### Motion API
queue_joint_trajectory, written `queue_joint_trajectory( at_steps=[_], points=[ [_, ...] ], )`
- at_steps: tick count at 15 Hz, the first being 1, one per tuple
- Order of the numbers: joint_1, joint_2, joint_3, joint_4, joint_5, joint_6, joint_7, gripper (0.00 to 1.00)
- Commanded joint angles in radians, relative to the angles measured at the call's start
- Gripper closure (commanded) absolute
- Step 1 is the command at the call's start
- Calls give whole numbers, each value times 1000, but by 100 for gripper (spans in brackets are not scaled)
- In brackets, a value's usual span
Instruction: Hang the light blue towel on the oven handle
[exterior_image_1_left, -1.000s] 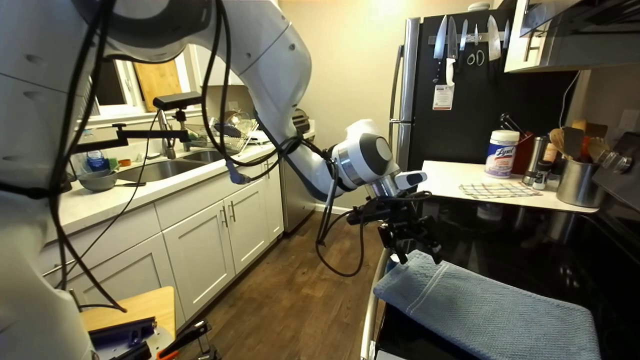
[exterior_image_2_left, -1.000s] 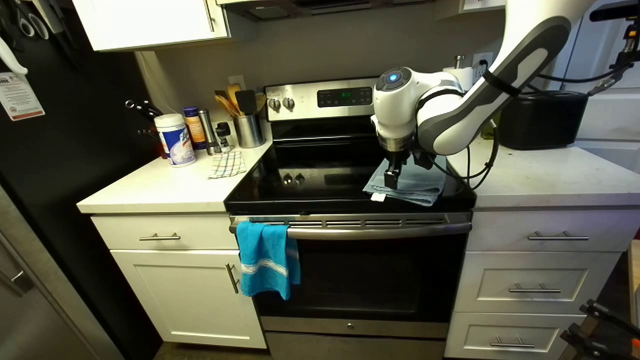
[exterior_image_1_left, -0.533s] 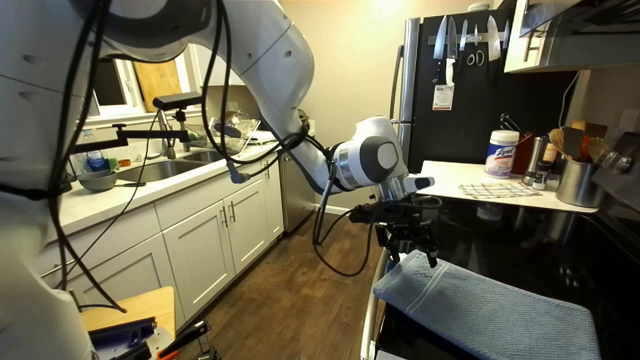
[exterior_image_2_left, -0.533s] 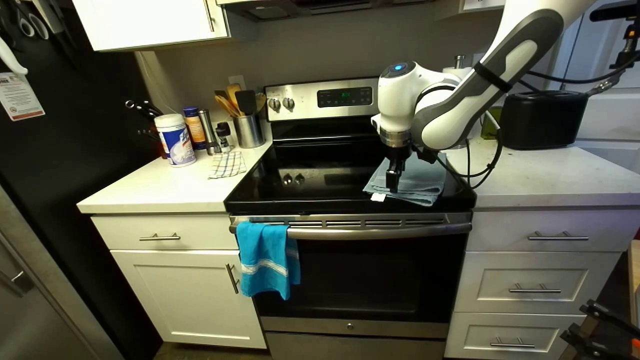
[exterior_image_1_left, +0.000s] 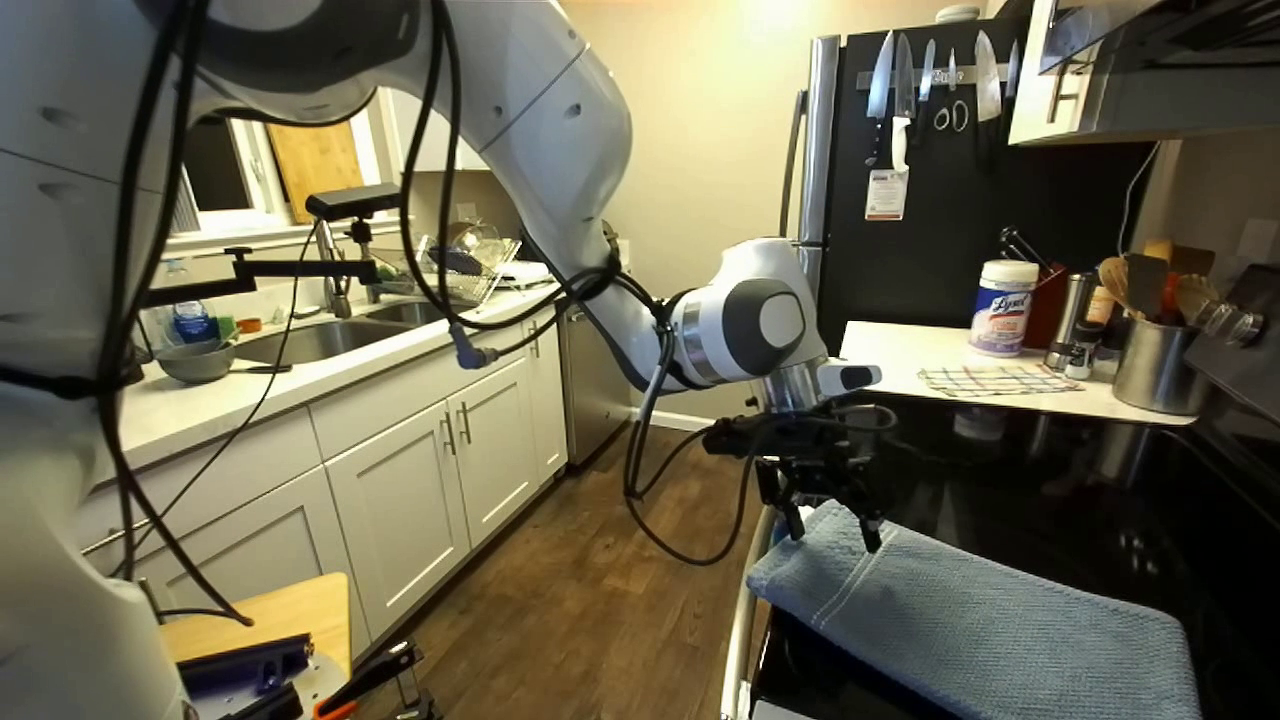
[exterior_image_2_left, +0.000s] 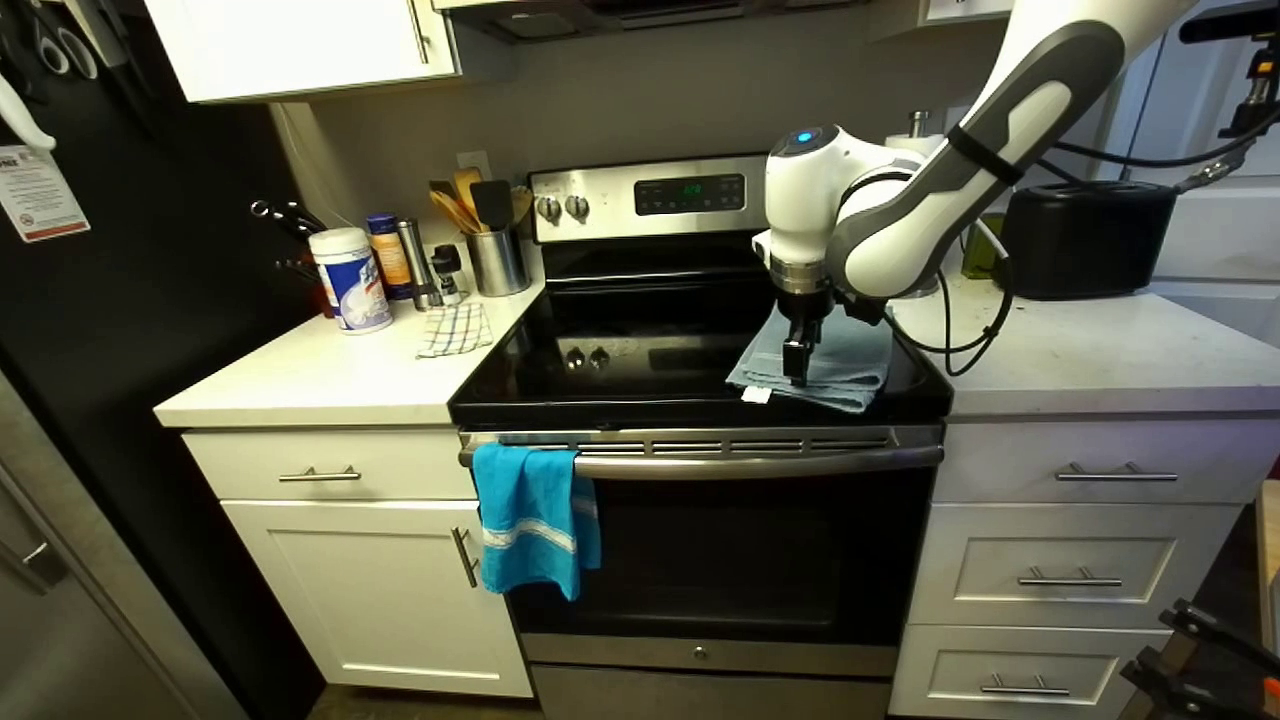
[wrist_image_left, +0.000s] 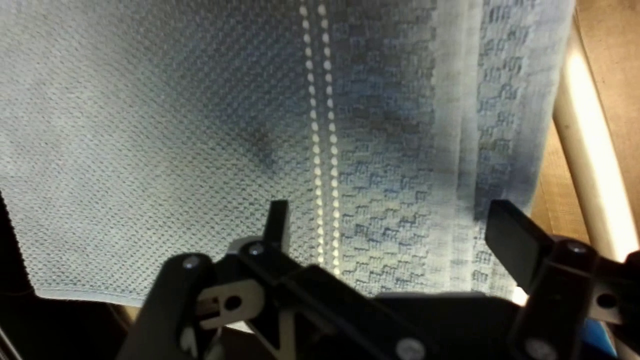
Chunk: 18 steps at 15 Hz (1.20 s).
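The light blue towel lies folded flat on the black glass cooktop, one end at the front edge beside the oven handle. Just above that end hangs my gripper, pointing down with its jaws wide apart. In the wrist view the towel fills most of the picture. The fingertips of the gripper span its double white stitch line and hemmed end, and no cloth is pinched; whether they touch it I cannot tell. The oven handle runs across the range front, below the towel.
A bright blue towel with a white stripe hangs on the handle's end nearest the fridge. A wipes canister, a checked cloth and a utensil pot stand on the adjoining counter. A black toaster sits opposite.
My gripper has turned and sunk slightly toward the towel, shifting a little to the right in an exterior view. Its jaws stay apart. The towel lies as before.
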<state>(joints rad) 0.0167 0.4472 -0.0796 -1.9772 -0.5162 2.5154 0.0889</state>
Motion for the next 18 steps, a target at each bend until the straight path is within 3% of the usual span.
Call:
queue_joint_trajectory(
  at_steps=[1,12,18],
  points=[
    [4,-18,-11,-27,27,-2,-47,0],
    [2,-7,-25,-32,24,-6,-40,0],
    [29,-12,-69,-39,-27,-14,18,0]
  ],
)
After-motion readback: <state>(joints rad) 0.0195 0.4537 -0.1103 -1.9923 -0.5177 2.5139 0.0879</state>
